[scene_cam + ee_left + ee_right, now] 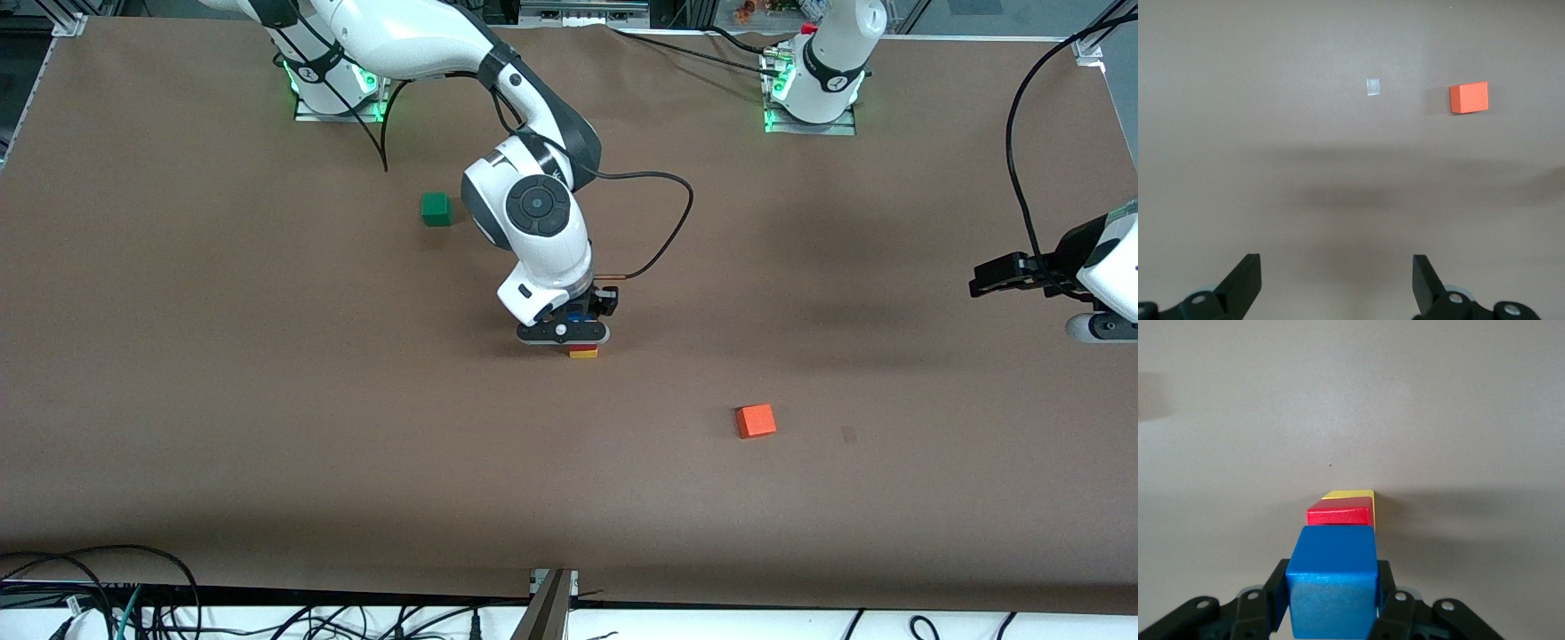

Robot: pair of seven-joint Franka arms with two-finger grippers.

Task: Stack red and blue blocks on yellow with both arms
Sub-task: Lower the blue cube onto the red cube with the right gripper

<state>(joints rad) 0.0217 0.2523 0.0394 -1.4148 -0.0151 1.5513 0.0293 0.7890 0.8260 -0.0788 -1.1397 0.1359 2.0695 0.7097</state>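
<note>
The blue block sits clamped between the fingers of the right tool, which hangs directly over the red block and the yellow block near the middle of the worktop. Red already rests on yellow, so the last placement is what remains. In the right wrist view the red block looks slightly offset from the yellow one beneath it, with a strip of yellow showing along one edge; whether blue already touches red cannot be told from these views.

The main risk, as I judge it, is a misaligned release. If blue comes down off-centre, or the fingers part while it is tilted, it may slide off red and take the stack with it. A descent that presses too hard could push red sideways on yellow, given that offset. Fingers brushing red on the way out could do the same.

The left tool waits with its fingers apart above bare worktop at the left arm's end, with the orange cube and a small pale mark on the worktop below in its view. The green cube lies farther from the front camera than the stack, toward the right arm's base.
</note>
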